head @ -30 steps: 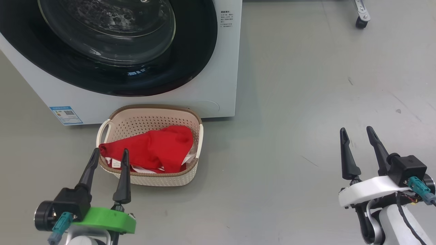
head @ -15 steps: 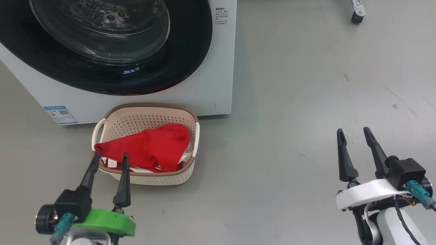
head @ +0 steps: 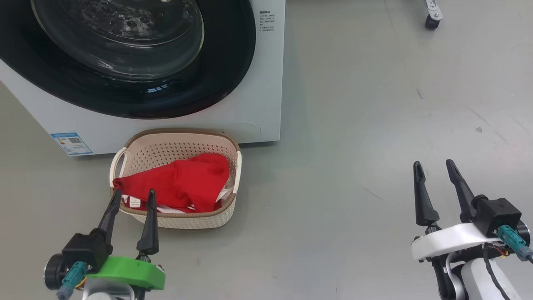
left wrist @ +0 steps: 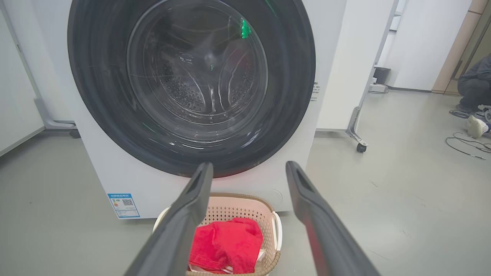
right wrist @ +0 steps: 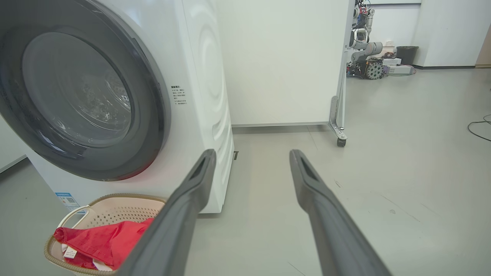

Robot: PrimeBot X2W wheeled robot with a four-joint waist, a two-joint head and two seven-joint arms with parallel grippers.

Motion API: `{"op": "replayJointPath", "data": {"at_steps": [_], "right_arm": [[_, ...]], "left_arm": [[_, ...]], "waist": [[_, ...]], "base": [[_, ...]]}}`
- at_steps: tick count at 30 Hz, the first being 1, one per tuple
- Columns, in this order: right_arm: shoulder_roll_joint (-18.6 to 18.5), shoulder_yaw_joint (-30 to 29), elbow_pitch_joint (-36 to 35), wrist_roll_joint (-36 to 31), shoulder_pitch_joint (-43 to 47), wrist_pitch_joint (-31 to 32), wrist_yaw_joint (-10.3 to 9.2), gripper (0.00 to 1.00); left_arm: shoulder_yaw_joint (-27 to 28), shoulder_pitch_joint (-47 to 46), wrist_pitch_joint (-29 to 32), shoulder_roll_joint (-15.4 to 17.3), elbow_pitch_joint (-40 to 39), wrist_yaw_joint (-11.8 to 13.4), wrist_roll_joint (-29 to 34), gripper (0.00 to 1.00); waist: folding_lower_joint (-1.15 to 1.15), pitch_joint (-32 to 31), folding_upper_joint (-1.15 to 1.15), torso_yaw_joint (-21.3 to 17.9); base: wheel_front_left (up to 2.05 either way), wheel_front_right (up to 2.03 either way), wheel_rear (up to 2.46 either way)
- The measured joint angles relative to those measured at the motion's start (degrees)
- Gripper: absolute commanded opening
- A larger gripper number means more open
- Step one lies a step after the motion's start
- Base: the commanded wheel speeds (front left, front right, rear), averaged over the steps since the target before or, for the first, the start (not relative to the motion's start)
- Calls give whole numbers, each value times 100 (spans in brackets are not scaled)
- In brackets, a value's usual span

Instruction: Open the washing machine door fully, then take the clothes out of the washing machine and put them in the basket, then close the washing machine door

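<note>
Head view: white washing machine (head: 266,83) at upper left, washing machine door (head: 233,62) shut flush in its front. Just before its lower edge, on the grey floor (head: 354,125), the basket (head: 183,218), with red clothes (head: 183,183) heaped inside. Left gripper (head: 135,192) at lower left, jaws spread and empty, tips over the basket's near rim. Right gripper (head: 433,163) at lower right, likewise spread and empty, well apart from the basket, open floor around it. Caster (head: 431,21) at top right.

Left wrist view: spread fingers (left wrist: 184,218) framing basket and door. Open floor to the right, past a wheeled white panel (left wrist: 364,57). Crouched person (left wrist: 475,80) and cables (left wrist: 466,142) at far right.

Right wrist view: machine's front corner at left, basket at lower left, open floor ahead up to the panel and distant equipment (right wrist: 364,57).
</note>
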Motion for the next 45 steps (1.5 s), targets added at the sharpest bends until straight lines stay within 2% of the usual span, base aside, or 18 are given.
{"op": "replayJointPath", "data": {"at_steps": [31, 45], "right_arm": [[99, -162, -53, -38, 102, 0, 149, 100], [148, -198, -52, -80, 104, 0, 153, 100]], "left_arm": [[79, 0, 1, -1, 56, -44, -104, 100], [86, 0, 1, -1, 56, -44, -120, 100]], "waist": [[0, -26, 0, 17], [0, -24, 0, 23]], "base": [[0, 0, 0], [0, 0, 0]]}}
